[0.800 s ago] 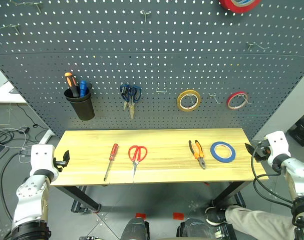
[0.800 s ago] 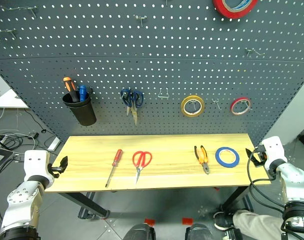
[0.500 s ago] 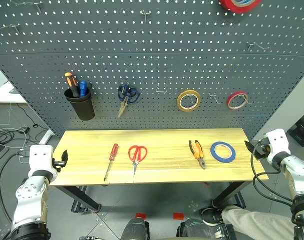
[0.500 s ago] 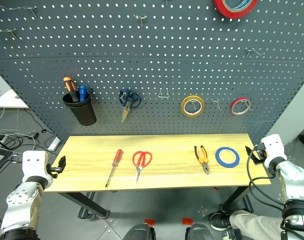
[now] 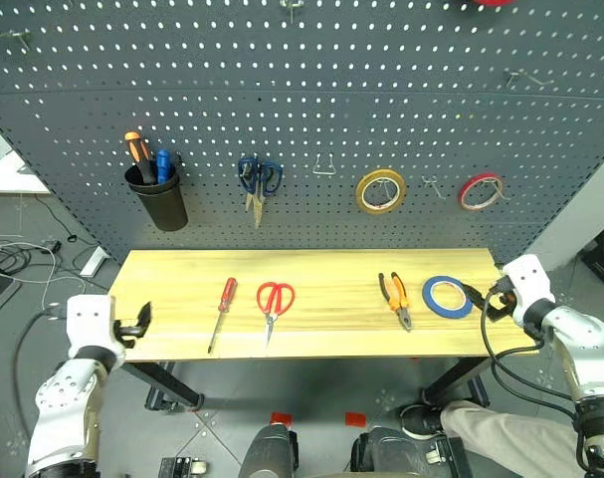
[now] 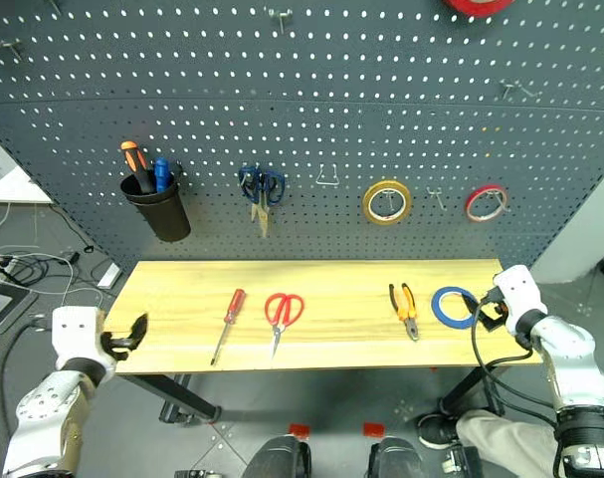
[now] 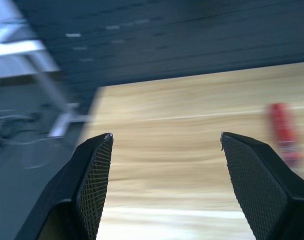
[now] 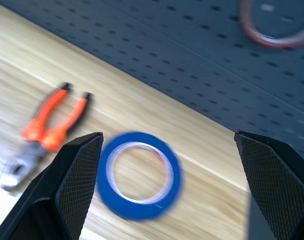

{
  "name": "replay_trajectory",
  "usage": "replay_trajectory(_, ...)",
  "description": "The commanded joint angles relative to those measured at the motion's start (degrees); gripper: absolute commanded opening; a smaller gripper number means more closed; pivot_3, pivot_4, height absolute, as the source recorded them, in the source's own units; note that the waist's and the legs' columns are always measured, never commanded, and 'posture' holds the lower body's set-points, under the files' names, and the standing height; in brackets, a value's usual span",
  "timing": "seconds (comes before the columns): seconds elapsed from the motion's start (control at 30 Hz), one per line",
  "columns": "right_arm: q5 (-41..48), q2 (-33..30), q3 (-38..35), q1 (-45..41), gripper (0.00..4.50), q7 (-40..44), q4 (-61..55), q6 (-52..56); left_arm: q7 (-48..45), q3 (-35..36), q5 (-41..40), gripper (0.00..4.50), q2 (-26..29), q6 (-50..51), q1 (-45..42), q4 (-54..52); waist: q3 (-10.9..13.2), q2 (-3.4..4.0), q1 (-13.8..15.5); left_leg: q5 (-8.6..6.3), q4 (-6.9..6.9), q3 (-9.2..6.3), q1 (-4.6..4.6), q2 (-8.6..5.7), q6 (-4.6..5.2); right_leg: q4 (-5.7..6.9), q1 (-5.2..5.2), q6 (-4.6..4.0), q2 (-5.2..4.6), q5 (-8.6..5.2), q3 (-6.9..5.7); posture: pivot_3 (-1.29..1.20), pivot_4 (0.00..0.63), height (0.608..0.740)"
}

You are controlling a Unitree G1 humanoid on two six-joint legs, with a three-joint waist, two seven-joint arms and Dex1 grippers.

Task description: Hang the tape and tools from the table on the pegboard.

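Observation:
On the light wooden table [image 5: 321, 267] lie a red-handled screwdriver [image 5: 221, 311], red scissors [image 5: 274, 302], orange pliers [image 5: 394, 299] and the blue tape [image 5: 447, 297]. Behind them stands the dark grey pegboard [image 5: 311, 90]. My right gripper [image 5: 480, 302] is open at the table's right end, just right of the tape. In the right wrist view the tape [image 8: 139, 175] lies between and ahead of the fingers, with the pliers [image 8: 44, 132] beside it. At the table's left front corner my left gripper [image 5: 139, 322] is open and holds nothing. The screwdriver's handle [image 7: 283, 132] lies off to one side of it.
Hanging on the pegboard are a black cup [image 5: 165, 202] with orange and blue screwdrivers, blue-handled scissors [image 5: 257, 179], a yellow roll [image 5: 380, 191] and a thin red roll [image 5: 480, 190]. A bare hook [image 5: 324, 169] sits between scissors and yellow roll. A person's leg [image 5: 481, 426] shows below the table's right end.
The camera has tilted. Both grippers have come inward: the left one to the table's left front corner, the right one up to the blue tape. The blue-handled scissors have stopped swinging.

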Motion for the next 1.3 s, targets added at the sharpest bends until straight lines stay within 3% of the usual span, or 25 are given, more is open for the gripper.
replay_trajectory(0.03, 0.98, -0.33, 2.21, 0.97, 4.50, 1.51, -9.30, 8.06, -3.74, -5.73, 0.82, 3.62, 0.53, 1.68, -0.15, -9.76, 1.43, -0.04, 0.00, 0.00, 0.00, 0.00, 0.00, 0.00, 0.00, 0.01, 0.01, -0.01, 0.00, 0.00, 0.01, 0.02, 0.210, 0.740)
replay_trajectory(0.2, -2.77, -1.56, 7.88, -2.79, 4.50, 2.73, -9.77, 15.41, -8.46, -11.58, -2.92, 3.62, 1.00, 9.40, -5.43, -18.85, 4.62, -0.11, -0.15, 0.00, 0.00, 0.05, -0.08, 0.01, 0.01, -0.01, -0.08, 0.01, 0.00, 0.01, 0.08, -0.01, 0.281, 0.740)
replay_trajectory(0.3, -5.63, -1.67, 11.25, -8.48, 4.50, 3.25, -1.62, 15.93, -14.78, -18.31, -2.12, 3.62, 2.57, 10.74, -11.22, -20.62, 6.58, -0.15, -0.28, 0.00, -0.02, 0.08, -0.12, 0.01, 0.01, -0.02, -0.13, 0.02, 0.00, 0.01, 0.10, -0.02, 0.319, 0.740)
replay_trajectory(0.4, -6.84, -1.45, 13.82, -14.06, 4.50, 5.52, 5.91, 17.42, -21.61, -24.56, -0.31, 3.62, 4.94, 9.46, -15.32, -21.21, 8.04, -0.16, -0.37, 0.00, -0.01, 0.19, -0.32, -0.01, 0.04, -0.02, -0.36, 0.05, 0.01, 0.00, 0.16, -0.02, 0.343, 0.740)
replay_trajectory(0.47, -8.24, -1.33, 15.42, -17.79, 4.50, 6.56, 11.39, 16.57, -26.32, -27.82, 0.35, 3.62, 6.21, 6.88, -17.04, -21.26, 8.62, -0.27, -0.58, -0.01, 0.04, 0.35, -0.93, 0.00, 0.08, 0.14, -1.05, 0.08, 0.03, 0.00, 0.30, -0.02, 0.354, 0.740)
replay_trajectory(0.7, -15.21, -1.14, 22.76, -29.64, 4.50, 11.69, 31.53, 10.10, -32.44, -35.45, 6.58, 3.62, 6.34, -2.83, -21.45, -17.68, 10.95, -0.23, -0.91, -0.17, 0.05, 0.51, -1.05, -0.07, 0.14, 0.13, -1.13, 0.21, -0.05, -0.13, 0.32, -0.01, 0.377, 0.740)
replay_trajectory(0.8, -17.22, -0.72, 24.69, -33.53, 3.90, 13.52, 38.25, 8.90, -33.14, -36.27, 7.54, 3.66, 5.75, -5.64, -21.72, -16.91, 11.28, -0.36, -1.22, -0.19, 0.08, 0.62, -1.07, -0.11, 0.14, 0.09, -1.13, 0.24, -0.16, -0.14, 0.32, -0.01, 0.373, 0.740)
replay_trajectory(1.03, -19.76, -0.85, 25.13, -36.40, 1.59, 12.15, 43.87, 5.72, -35.41, -35.48, 5.12, 3.66, 4.05, -6.28, -20.97, -16.47, 11.31, -0.39, -1.49, -0.20, 0.13, 0.60, -1.05, -0.10, 0.12, 0.11, -1.07, 0.30, -0.22, -0.18, 0.21, -0.03, 0.351, 0.740)
replay_trajectory(1.13, -18.45, -3.82, 21.69, -32.69, 0.71, 9.25, 35.12, 5.01, -35.29, -34.74, 4.39, 3.66, 3.21, -6.16, -21.41, -16.10, 11.31, -0.38, -1.36, -0.19, 0.17, 0.61, -1.05, -0.10, 0.11, 0.15, -1.06, 0.45, -0.25, -0.25, 0.20, -0.03, 0.343, 0.740)
replay_trajectory(1.3, -17.21, -8.43, 9.76, -14.16, 0.67, 1.48, -1.32, 12.33, -34.72, -32.44, -0.26, 3.66, 1.25, -3.01, -21.66, -18.11, 11.39, -0.21, -0.71, -0.19, 0.16, 0.64, -1.19, -0.12, 0.09, 0.15, -1.10, 0.50, -0.30, -0.28, 0.11, -0.05, 0.340, 0.740)
